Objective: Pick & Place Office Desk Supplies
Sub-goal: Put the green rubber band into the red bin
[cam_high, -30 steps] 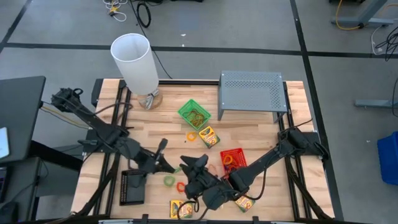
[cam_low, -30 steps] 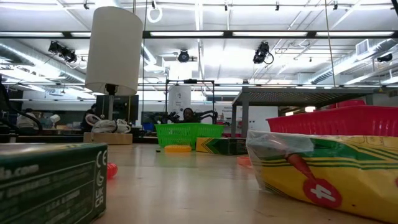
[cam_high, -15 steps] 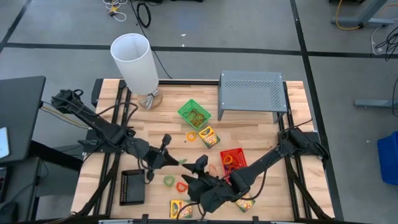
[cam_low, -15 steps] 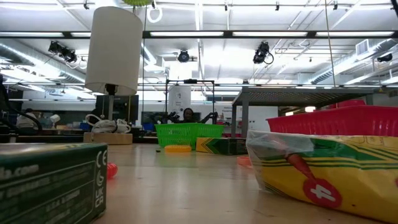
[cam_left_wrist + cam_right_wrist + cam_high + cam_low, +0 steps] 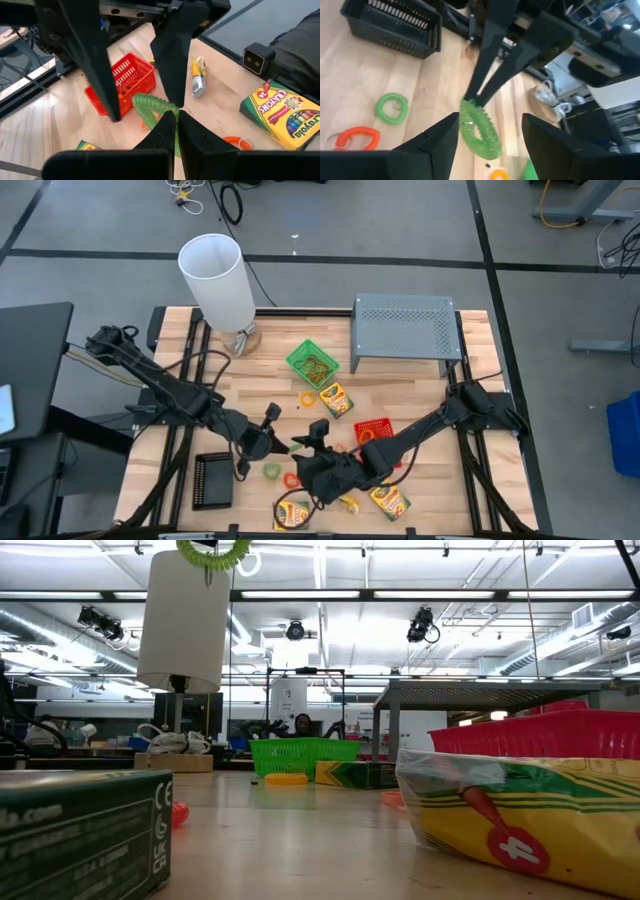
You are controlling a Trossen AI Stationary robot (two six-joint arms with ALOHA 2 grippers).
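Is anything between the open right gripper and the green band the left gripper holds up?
Nothing visible. The green band hangs from the shut left gripper, straight ahead of the open right gripper with clear air between them.

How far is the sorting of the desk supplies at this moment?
Partly done: the green tray and red tray already hold bands. In hand: the left gripper is shut on a green loop band, lifted before the open right gripper. Left: a green band, a red band and crayon boxes lie loose.
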